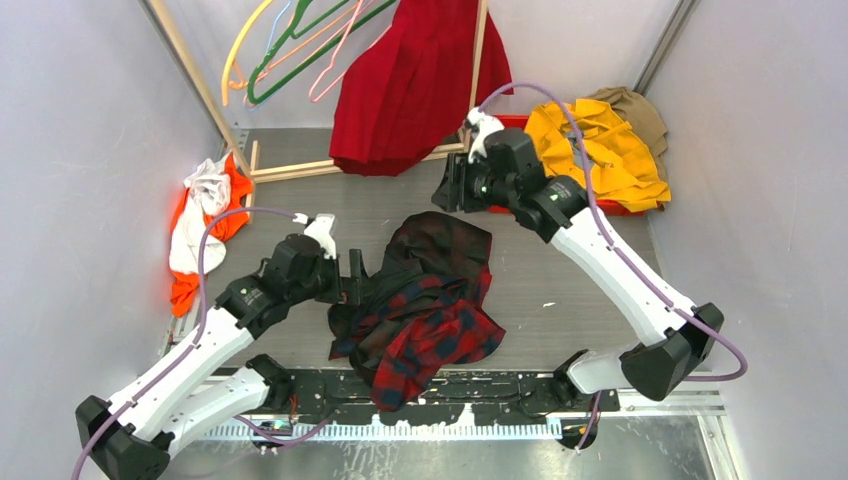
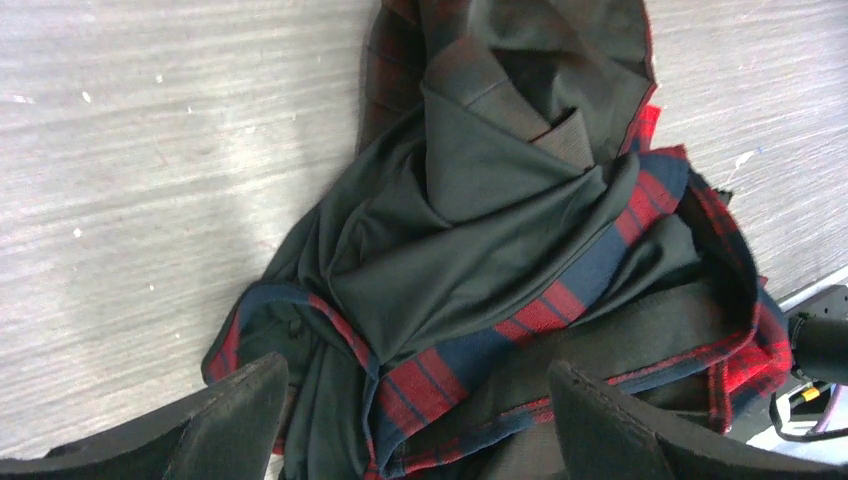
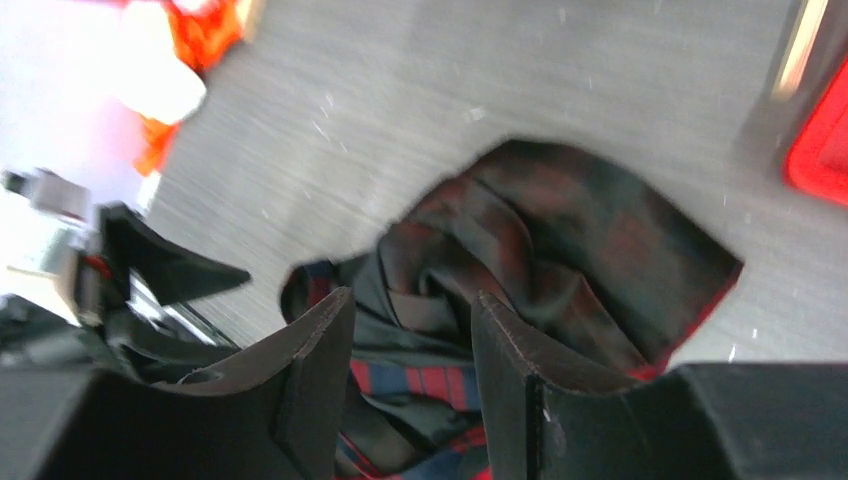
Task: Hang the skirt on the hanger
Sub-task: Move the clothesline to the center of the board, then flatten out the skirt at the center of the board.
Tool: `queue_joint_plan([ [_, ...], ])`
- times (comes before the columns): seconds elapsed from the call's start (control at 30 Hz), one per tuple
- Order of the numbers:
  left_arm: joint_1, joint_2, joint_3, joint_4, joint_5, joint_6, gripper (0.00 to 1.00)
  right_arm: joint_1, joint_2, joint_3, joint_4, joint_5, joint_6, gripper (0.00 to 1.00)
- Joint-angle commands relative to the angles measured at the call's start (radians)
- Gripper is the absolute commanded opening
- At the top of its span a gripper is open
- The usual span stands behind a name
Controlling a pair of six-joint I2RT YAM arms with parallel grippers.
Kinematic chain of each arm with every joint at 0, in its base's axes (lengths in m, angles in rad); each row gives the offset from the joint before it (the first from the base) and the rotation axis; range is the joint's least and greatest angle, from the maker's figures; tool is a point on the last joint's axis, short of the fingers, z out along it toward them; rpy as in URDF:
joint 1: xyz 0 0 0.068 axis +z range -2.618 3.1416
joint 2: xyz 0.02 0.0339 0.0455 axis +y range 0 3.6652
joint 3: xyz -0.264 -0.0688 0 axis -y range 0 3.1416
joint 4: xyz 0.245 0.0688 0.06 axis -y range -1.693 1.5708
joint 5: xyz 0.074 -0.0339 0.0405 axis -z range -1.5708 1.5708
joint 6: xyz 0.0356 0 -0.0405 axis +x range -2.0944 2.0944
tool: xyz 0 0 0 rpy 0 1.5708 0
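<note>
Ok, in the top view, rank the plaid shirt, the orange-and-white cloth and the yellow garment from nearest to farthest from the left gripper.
1. plaid shirt: mid-table, right beside the left gripper.
2. orange-and-white cloth: against the left wall.
3. yellow garment: far right corner, across the table.

Surface: grey wood-grain table | centre: red-and-black plaid shirt is crumpled in a heap | left edge: orange-and-white cloth is bunched up | far right: red tray is filled with a yellow garment | back: wooden rack base is set.
</note>
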Motion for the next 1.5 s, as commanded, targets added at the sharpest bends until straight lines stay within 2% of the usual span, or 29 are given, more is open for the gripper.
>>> queue_joint_plan([
  [0.0,0.006,0.001,-0.057,0.113,0.015,-0.066,1.0,0.026,-0.021,-0.116,-0.003,-0.004,-0.026,0.51],
  [0.13,0.006,0.035,-0.129,0.206,0.073,-0.116,0.99,0.074,-0.024,-0.193,-0.019,0.017,-0.046,0.52],
  [0.3,-0.023,0.133,-0.206,0.395,0.193,-0.196,0.99,0.089,0.007,-0.312,-0.013,0.023,-0.027,0.66],
  [0.53,-0.203,0.201,-0.154,0.403,0.101,-0.194,0.99,0.113,-0.113,-0.538,0.051,-0.055,0.033,0.78],
  [0.57,-0.218,0.23,-0.145,0.411,0.105,-0.188,0.97,0.122,-0.115,-0.555,0.051,-0.055,0.036,0.79],
  [0.6,-0.231,0.262,-0.135,0.417,0.108,-0.185,0.86,0.131,-0.116,-0.571,0.055,-0.055,0.04,0.8],
  [0.73,-0.239,0.331,-0.127,0.484,0.138,-0.203,0.12,0.155,-0.106,-0.648,0.155,-0.089,0.093,0.83],
  [0.77,-0.242,0.332,-0.119,0.485,0.139,-0.206,0.08,0.158,-0.103,-0.666,0.208,-0.093,0.114,0.84],
  [0.83,-0.248,0.312,-0.103,0.469,0.134,-0.203,0.08,0.16,-0.088,-0.692,0.27,-0.082,0.152,0.84],
  [0.87,-0.251,0.294,-0.092,0.453,0.131,-0.197,0.09,0.159,-0.081,-0.703,0.294,-0.071,0.163,0.81],
  [0.9,-0.25,0.271,-0.081,0.431,0.125,-0.191,0.09,0.16,-0.077,-0.709,0.308,-0.046,0.173,0.74],
  [0.93,-0.25,0.238,-0.069,0.408,0.118,-0.186,0.09,0.159,-0.079,-0.711,0.317,-0.024,0.177,0.62],
  [1.0,-0.25,0.187,-0.04,0.353,0.102,-0.17,0.09,0.159,-0.103,-0.697,0.306,0.01,0.175,0.26],
  [1.03,-0.25,0.166,-0.02,0.321,0.093,-0.16,0.09,0.159,-0.128,-0.689,0.301,0.025,0.174,0.13],
  [1.07,-0.25,0.145,-0.002,0.285,0.084,-0.15,0.09,0.159,-0.159,-0.68,0.295,0.04,0.167,0.07],
  [1.17,-0.25,0.092,0.048,0.201,0.049,-0.118,0.09,0.159,-0.23,-0.604,0.215,0.093,0.128,0.01],
  [1.33,-0.25,0.066,0.139,0.13,0.021,-0.069,0.11,0.16,-0.274,-0.403,0.084,0.147,0.06,0.01],
  [1.47,-0.249,0.079,0.228,0.08,-0.011,-0.021,0.11,0.159,-0.252,-0.165,0.017,0.18,0.01,0.01],
])
